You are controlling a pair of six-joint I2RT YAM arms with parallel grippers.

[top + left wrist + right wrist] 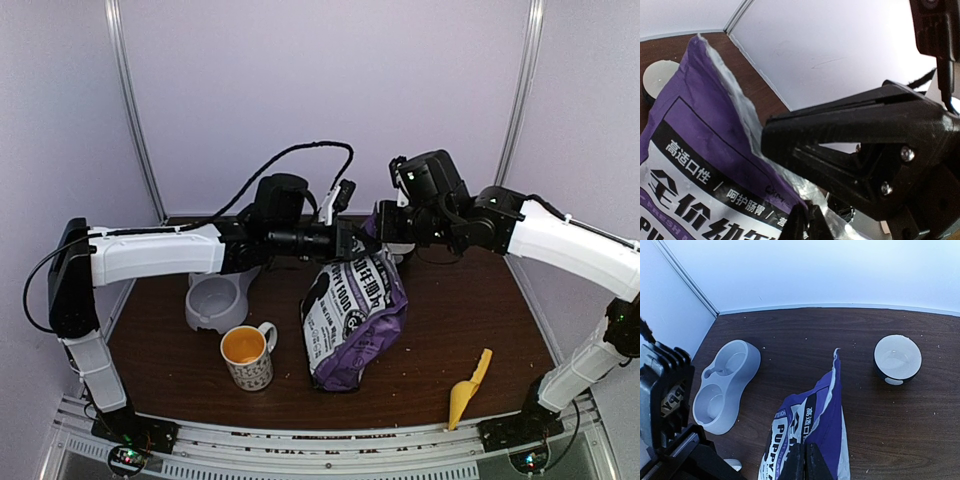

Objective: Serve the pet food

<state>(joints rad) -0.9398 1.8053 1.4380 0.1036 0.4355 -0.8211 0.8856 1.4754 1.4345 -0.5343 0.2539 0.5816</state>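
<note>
Left wrist: left pincer (807, 225) pinching the open top edge of the purple foil puppy-food bag (695, 150). Right wrist: right pincer (805, 460) pressed onto the same rim, likely to spread the mouth. Kibble unseen, presumably inside. Top: bag mid-tabletop (460, 310), grey double-bowl plastic feeder (215, 300) toward left edge.

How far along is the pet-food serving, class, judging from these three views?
Done: the left gripper and right gripper are both shut on the purple bag's top edge. In hand: the bag's top is held up between them. Left: the grey feeder looks empty, and the yellow scoop lies untouched near the right arm.
</note>
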